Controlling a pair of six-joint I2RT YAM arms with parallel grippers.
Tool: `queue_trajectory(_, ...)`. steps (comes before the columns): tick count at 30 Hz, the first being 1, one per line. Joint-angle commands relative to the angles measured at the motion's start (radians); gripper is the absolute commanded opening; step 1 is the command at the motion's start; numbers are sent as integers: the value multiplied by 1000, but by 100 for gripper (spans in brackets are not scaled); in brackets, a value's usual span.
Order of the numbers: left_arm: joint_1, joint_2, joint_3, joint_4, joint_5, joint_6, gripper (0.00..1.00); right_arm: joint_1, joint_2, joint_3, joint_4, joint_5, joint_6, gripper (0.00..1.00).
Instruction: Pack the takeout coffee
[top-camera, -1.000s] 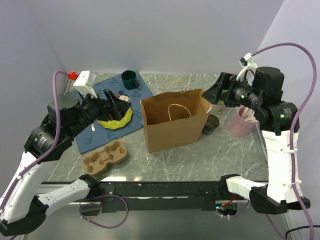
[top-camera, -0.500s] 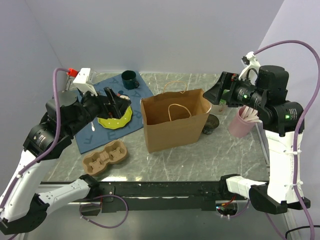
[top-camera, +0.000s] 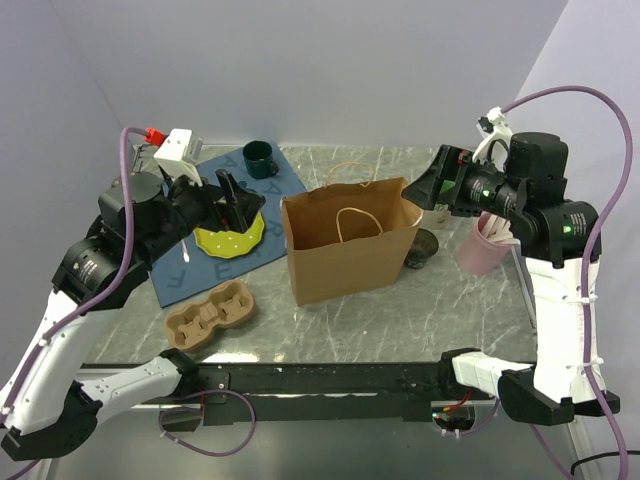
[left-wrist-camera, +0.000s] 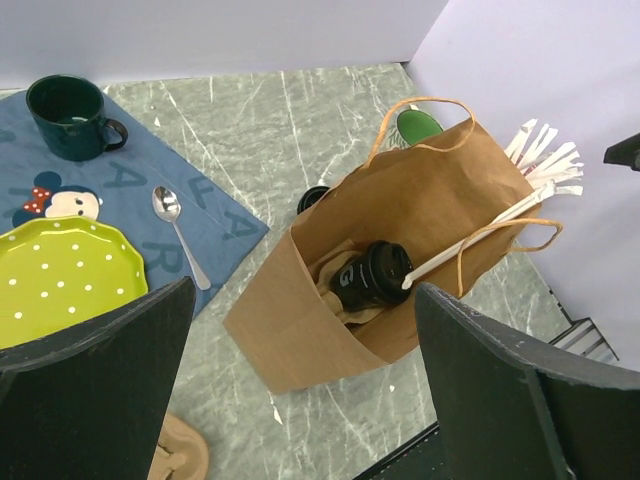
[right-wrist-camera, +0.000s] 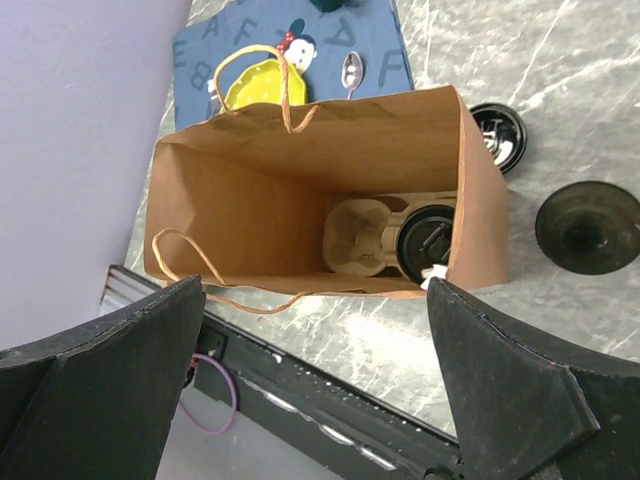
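Already the takeout coffee (left-wrist-camera: 372, 274) sat lidded inside the brown paper bag (top-camera: 350, 260) at mid desk (top-camera: 400, 310). Over the last second my left end effector (top-camera: 236, 200) had lifted slightly at the bag's nine o'clock, while the right end effector (top-camera: 418, 192) barely moved at two o'clock. Both gaped wide and empty, so I judged packing done.

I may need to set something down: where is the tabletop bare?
Bare marble in front of the brown bag, from the cup carrier to the near right corner. Crowded: the blue mat, and the gap between bag and pink cup.
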Motion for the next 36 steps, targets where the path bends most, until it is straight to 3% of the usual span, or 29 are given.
queue_trajectory(1, -2, -1, 37, 18, -5, 38, 97, 6, -16, -16, 47, -19, 30, 100)
queue_trajectory(22, -2, 28, 43, 17, -5, 84, 97, 6, 4, -10, 4, -2, 42, 100)
queue_trajectory(36, -2, -1, 14, 36, -20, 58, 97, 4, -41, -73, 105, -26, 102, 100)
